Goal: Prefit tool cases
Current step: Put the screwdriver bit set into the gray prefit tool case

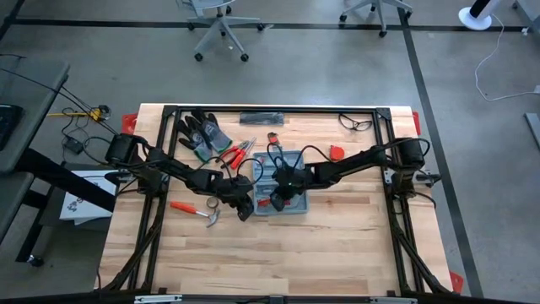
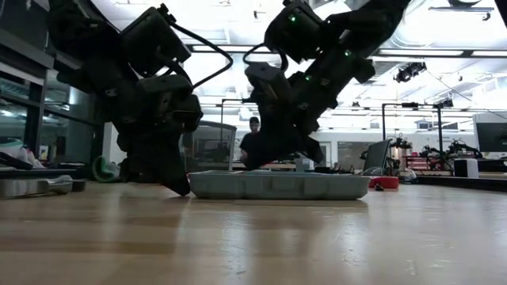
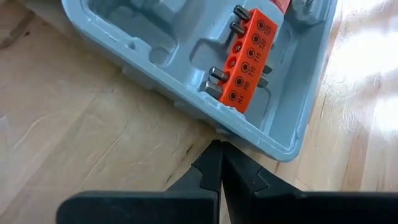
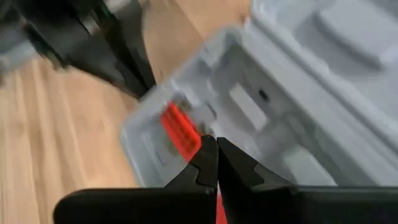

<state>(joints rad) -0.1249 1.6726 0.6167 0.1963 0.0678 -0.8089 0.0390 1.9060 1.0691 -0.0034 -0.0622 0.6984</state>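
Wooden table [image 1: 337,245]: open tool case [image 1: 291,165] half hidden beneath clenched, empty right tool, beside clenched, empty left tool [image 1: 245,211].

orange bit holder [image 3: 247,59], size marks legible

Tool case [image 1: 283,192] open at table [image 1: 337,253] centre; bit holder [image 3: 247,59] in recess. Hammer [image 1: 196,210] left of case. Gloves [image 1: 202,131], pliers [image 1: 237,154] behind-left. Glasses [image 1: 356,123] far right.
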